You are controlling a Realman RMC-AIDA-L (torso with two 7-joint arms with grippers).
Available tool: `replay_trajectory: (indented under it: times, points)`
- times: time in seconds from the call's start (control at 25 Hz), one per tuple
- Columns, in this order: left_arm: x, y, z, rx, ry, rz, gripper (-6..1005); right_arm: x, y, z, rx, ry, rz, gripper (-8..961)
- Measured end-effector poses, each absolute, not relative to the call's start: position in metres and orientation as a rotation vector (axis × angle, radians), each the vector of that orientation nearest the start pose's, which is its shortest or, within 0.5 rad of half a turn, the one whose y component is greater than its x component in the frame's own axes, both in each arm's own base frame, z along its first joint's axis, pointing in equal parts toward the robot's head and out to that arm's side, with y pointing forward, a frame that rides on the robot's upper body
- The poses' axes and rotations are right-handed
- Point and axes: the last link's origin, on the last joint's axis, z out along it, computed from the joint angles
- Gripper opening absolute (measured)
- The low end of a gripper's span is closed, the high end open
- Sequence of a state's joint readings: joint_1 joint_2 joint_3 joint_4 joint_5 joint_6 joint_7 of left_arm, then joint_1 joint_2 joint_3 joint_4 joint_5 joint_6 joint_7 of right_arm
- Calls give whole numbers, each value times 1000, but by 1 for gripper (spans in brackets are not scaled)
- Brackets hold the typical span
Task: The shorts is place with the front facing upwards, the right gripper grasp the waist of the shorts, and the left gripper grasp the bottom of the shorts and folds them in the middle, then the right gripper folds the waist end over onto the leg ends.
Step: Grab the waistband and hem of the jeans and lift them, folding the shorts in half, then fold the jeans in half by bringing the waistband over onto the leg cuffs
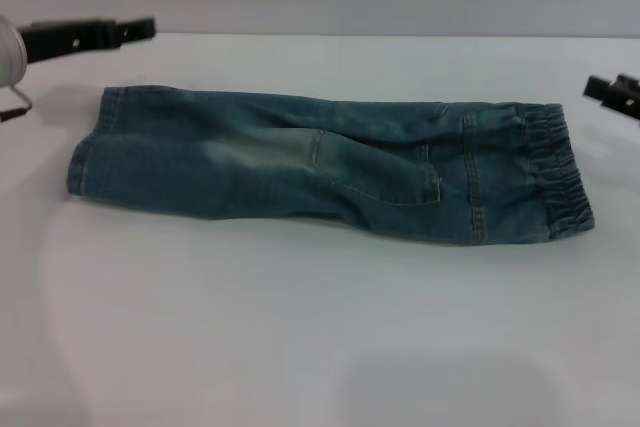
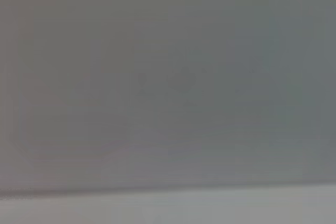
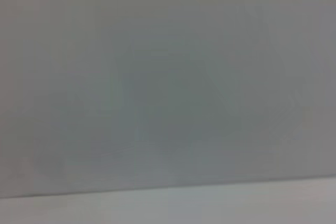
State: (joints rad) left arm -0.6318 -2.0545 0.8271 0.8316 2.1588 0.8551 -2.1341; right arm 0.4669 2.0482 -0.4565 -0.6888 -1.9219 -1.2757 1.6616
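Hovering: left gripper [image 1: 140, 27], right gripper [image 1: 600, 87] | shorts [image 1: 330, 167] folded, ungrasped | fingers unclear

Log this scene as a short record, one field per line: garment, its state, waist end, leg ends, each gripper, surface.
garment: denim shorts
state: lying flat, already folded lengthwise in the middle
waist end: elastic waistband on the robot's right
leg ends: hems on the robot's left
left gripper: off the cloth, beyond the leg ends, holding nothing
right gripper: at the right edge, just past the waistband, not touching it
surface: white table
wrist views: only a blank surface, no garment
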Motion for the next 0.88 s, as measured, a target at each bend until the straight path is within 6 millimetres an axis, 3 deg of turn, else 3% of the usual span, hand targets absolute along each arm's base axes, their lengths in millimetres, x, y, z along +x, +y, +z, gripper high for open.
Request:
replay_trajectory:
  times: [0.04, 0.16, 0.44, 0.64, 0.88]
  points:
    - [-260, 438, 59, -2035, -1074, -515, 818, 324, 354, 74, -2080, 1084, 783, 577]
    - [-251, 431, 66, -2045, -999, -719, 831, 317, 351, 91, -2115, 1075, 808, 576]
    - [-251, 409, 76, -1948, -838, -1103, 840, 299, 354, 126, -2282, 1216, 679, 576]
    - [-258, 399, 75, -1885, -778, -1190, 840, 292, 362, 127, -2375, 1324, 386, 576]
    - [-262, 393, 70, -1890, -758, -1193, 840, 283, 371, 103, -2460, 1346, 172, 577]
